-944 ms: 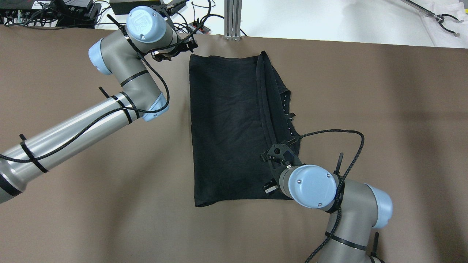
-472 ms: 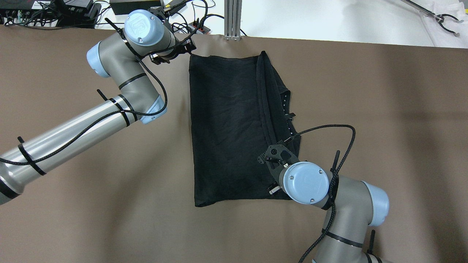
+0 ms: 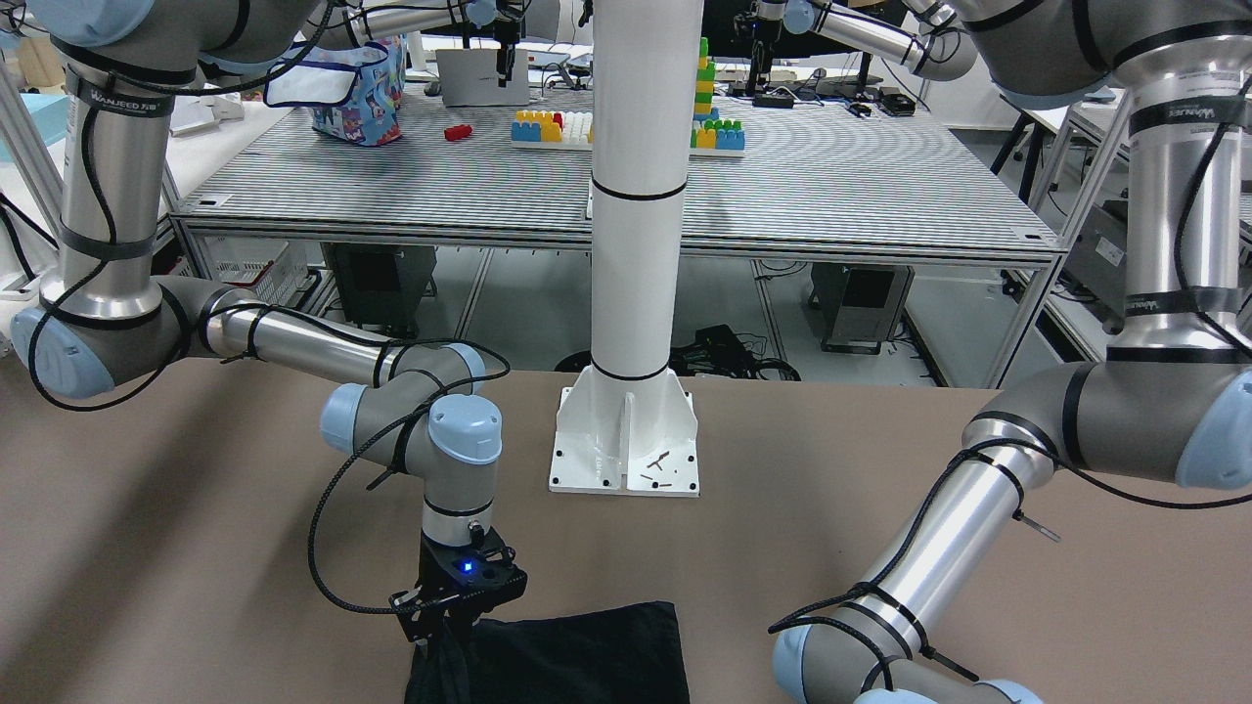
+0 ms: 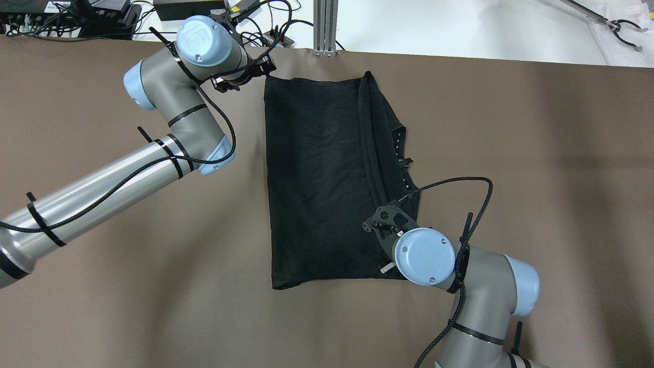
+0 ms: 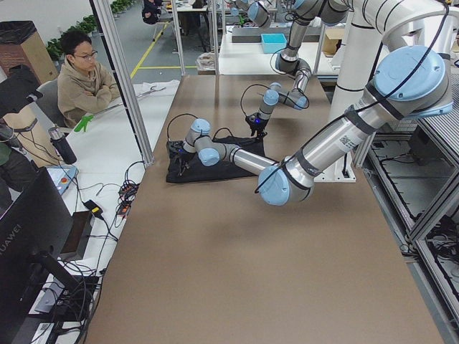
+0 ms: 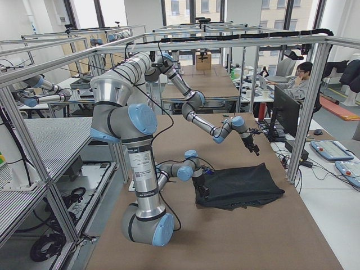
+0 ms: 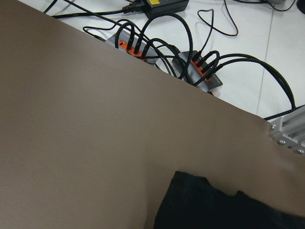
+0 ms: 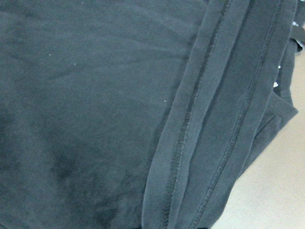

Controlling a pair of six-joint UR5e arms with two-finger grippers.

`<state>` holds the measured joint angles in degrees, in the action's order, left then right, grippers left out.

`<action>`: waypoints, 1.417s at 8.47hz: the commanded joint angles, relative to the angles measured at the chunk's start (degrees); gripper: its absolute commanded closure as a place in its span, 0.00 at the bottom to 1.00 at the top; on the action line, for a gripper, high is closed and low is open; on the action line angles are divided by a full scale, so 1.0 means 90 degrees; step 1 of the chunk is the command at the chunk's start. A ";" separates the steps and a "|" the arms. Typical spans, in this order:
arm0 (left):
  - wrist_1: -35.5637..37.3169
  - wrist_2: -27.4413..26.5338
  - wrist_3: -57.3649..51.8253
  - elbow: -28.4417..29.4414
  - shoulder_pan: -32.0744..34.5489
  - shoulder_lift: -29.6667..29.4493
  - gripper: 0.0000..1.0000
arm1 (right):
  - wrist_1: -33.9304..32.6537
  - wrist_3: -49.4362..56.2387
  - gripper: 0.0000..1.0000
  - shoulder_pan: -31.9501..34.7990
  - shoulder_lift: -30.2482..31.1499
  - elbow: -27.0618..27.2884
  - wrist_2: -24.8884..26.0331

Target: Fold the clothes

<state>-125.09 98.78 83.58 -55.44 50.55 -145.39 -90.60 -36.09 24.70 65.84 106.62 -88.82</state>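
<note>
The clothes (image 4: pixel 317 179) lie on the bench (image 4: pixel 536 153), long axis near to far, hemmed edge along the right. The right tool (image 3: pixel 442 626) sits on that hem at the near right corner — the left tool (image 4: pixel 257 67) just beside the far left corner; the left tool is open, the right about half open.

Left arm (image 4: pixel 102 189) and right arm (image 4: pixel 485 291): polished silver tubes joined by matte grey elbow housings with pale blue round ends. The left wrist cap (image 4: pixel 203 36) bears an embossed UR mark; the right wrist cap (image 4: pixel 424 255) shows small screws. A black braided cable (image 4: pixel 480 204) runs outside each arm, strapped on by black cable ties (image 4: pixel 46 220). Left gripper (image 4: pixel 261 69) and right gripper (image 3: pixel 445 631) are black skeletal frames; a blue light (image 3: pixel 468 565) glows on the right wrist.
</note>
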 commanded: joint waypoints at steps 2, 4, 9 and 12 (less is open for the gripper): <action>0.0003 0.0001 0.0010 -0.0002 -0.0002 -0.0007 0.13 | 0.0018 0.0006 1.00 -0.0001 -0.0010 -0.0020 -0.0004; 0.0003 0.0001 0.0049 -0.0002 -0.0002 0.0003 0.13 | 0.0008 0.0006 1.00 -0.0001 0.0009 0.0009 -0.0014; 0.0003 -0.0018 0.0244 -0.0070 -0.0011 0.0022 0.13 | 0.0279 -0.0077 1.00 0.0244 0.1486 0.1098 -0.0093; 0.0003 -0.0019 0.0381 -0.0090 -0.0011 0.0032 0.13 | 0.0223 -0.2588 1.00 -0.0897 0.2343 0.2205 -0.0014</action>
<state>-125.07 98.63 86.42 -56.19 50.45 -145.15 -88.60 -48.78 22.07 83.34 121.96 -89.36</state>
